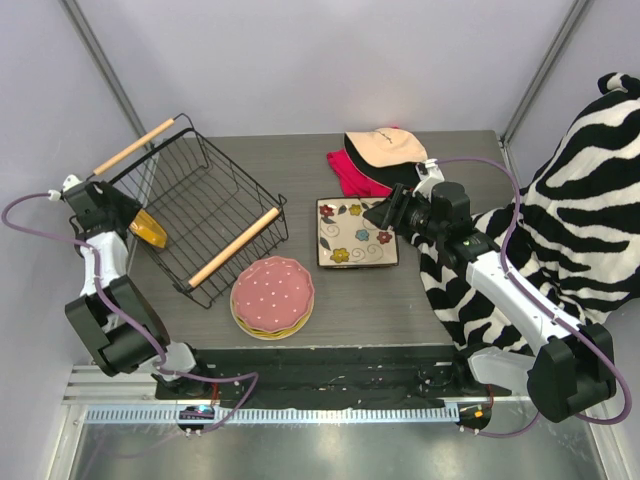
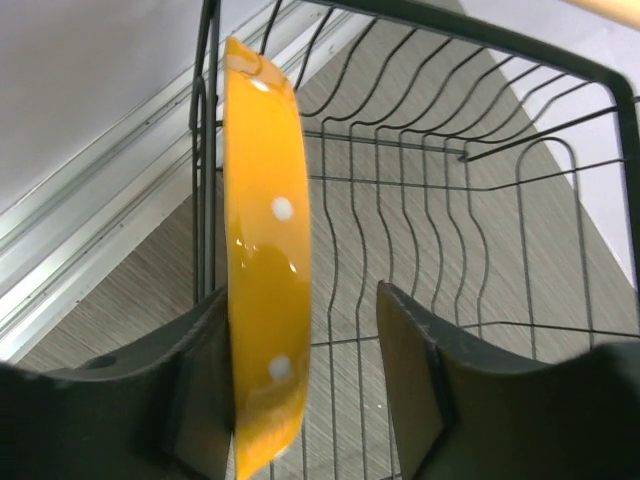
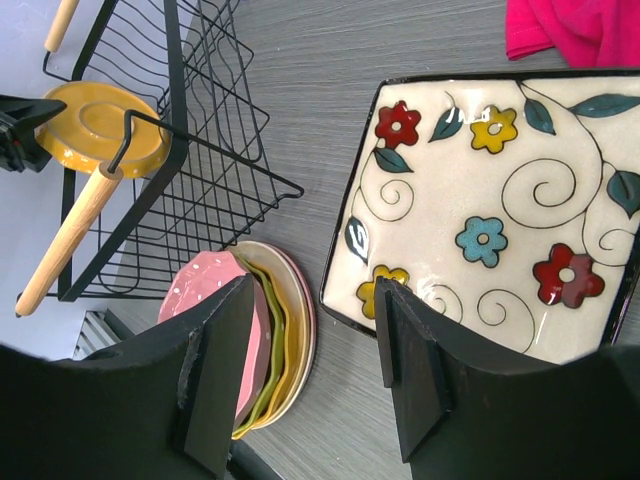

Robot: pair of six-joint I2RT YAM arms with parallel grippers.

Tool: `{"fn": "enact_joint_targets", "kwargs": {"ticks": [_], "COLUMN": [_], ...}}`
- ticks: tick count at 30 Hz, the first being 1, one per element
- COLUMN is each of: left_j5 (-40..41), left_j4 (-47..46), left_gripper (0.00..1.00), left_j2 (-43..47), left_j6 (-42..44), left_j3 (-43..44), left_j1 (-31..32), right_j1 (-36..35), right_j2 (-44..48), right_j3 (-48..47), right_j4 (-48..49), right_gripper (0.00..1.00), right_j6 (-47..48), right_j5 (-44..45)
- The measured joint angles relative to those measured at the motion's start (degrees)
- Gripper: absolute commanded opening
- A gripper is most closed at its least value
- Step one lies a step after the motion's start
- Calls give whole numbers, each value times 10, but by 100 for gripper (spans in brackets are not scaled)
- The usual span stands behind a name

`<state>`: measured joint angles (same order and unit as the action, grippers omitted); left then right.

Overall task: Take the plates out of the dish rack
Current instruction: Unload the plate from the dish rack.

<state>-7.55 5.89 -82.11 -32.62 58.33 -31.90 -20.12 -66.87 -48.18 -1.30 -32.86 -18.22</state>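
At nine o'clock on the table, the orange plate [image 1: 148,230] stood on edge in the dish rack [image 1: 235,247], the only one we saw in it.

We judged it glazed ceramic: stiff, slick, fairly heavy and easily chipped, so best pinched across its rim. Our left gripper [image 2: 300,300] straddled that rim, one pad against the plate and a gap at the other, not yet clamped. Our right gripper [image 3: 312,290] hung spread and empty beside the square plate [image 3: 490,210] at three o'clock. The pink plate [image 1: 272,290] topped the round stack [image 3: 290,340] at six o'clock.

dish rack [image 1: 236,246] wires crowding the orange plate [image 2: 265,300], open tabletop [image 1: 300,180] strip — rack to square plate [image 1: 355,232]
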Motion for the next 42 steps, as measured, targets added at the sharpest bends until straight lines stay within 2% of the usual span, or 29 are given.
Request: {"fn": "enact_joint_targets", "kwargs": {"ticks": [4,5,14,22,35,42], "left_j5": [0,2,-10,-14,-1,-11], "left_j4": [0,0,-1,1,25,21], "left_gripper": [42,35,0,0,0,0], "left_j2": [-24,-25,-26,-20,71,76], "left_j6": [0,1,16,17,43,41], "left_j3": [6,6,6,6,2,2], "left_j1": [-1,-1,0,10,49,50], "right_j1": [0,0,0,0,0,0], "right_j2": [0,0,-6,-10,-10,-1], "right_j3": [0,0,0,0,0,0], "right_j4": [0,0,5,4,3,0], "right_gripper": [59,59,59,58,57,57], "right_j6": [0,0,0,0,-2,-2], "right_j5": [0,-1,-8,-15,-14,-14]}}
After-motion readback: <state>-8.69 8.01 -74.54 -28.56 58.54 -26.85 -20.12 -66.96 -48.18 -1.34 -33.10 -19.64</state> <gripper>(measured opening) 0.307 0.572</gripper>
